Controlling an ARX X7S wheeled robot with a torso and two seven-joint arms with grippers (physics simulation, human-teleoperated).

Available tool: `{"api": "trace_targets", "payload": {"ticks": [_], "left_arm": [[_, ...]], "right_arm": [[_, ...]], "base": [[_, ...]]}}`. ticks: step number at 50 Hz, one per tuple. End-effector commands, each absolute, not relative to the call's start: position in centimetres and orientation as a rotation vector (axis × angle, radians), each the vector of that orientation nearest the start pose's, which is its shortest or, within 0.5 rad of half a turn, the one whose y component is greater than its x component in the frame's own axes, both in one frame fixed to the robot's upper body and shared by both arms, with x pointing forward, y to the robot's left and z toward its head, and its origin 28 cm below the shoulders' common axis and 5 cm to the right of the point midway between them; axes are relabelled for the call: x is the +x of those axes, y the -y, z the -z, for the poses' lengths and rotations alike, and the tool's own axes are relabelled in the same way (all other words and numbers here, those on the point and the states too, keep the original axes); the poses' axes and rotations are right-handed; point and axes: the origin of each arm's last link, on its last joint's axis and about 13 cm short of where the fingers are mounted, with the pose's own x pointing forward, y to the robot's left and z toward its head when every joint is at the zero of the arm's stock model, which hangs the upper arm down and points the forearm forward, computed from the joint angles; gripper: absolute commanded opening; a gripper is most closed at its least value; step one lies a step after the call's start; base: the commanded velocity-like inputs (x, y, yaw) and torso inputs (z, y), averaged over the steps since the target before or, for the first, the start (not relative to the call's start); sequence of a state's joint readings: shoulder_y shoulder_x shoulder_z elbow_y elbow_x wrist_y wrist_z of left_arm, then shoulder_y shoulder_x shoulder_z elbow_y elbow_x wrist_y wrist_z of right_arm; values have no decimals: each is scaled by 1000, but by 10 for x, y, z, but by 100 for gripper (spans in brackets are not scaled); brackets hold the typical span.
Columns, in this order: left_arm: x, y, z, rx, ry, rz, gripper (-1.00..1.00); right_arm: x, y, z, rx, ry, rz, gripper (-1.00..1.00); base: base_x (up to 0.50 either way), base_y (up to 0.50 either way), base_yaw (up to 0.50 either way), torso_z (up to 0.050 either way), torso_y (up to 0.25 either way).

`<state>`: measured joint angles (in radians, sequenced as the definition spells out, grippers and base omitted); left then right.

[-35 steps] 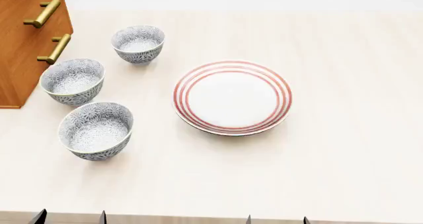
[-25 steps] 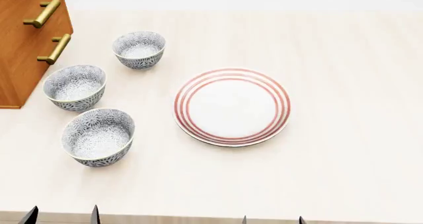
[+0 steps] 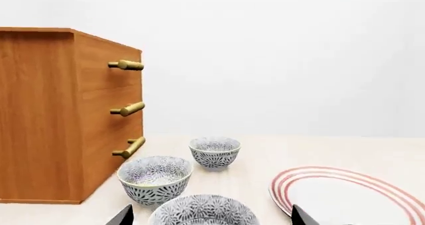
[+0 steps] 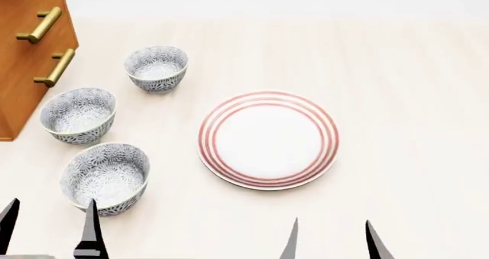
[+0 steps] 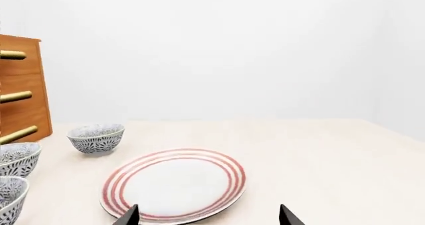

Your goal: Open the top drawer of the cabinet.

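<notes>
My left gripper (image 4: 47, 227) and right gripper (image 4: 332, 239) hang at the near table edge, jaws wide and empty. The cabinet (image 3: 63, 115) stands far left, its top drawer (image 3: 109, 65) closed, beside three patterned bowls (image 4: 79, 115) and a red-ringed plate (image 4: 267, 138).

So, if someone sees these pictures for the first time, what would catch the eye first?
Probably the red-ringed plate in the middle of the pale table. Next, the orange-brown cabinet at the far left with its brass handles, all drawers shut, and three patterned grey bowls in a row beside it.
</notes>
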<state>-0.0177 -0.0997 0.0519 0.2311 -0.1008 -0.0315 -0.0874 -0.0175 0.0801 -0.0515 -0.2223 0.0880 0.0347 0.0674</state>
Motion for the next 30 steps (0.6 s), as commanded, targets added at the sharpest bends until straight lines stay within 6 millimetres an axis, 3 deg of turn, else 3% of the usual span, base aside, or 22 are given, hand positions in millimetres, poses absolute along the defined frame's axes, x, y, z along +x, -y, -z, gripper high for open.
{"api": "trace_targets", "payload": {"ticks": [1,9,30], "left_arm": [[209,-220,-122,-34,376,17,100],[201,-225,-145,-45,443,-1,100],[194,-227,-153,-34,494,-1,100]], "right_arm": [[200,110,-107,29,349,38,100],[188,112,-132,17,449,39,100],[188,116,-140,10,473,58,100]], "base": [[500,0,0,0,0],[500,0,0,0,0],[500,0,0,0,0]]}}
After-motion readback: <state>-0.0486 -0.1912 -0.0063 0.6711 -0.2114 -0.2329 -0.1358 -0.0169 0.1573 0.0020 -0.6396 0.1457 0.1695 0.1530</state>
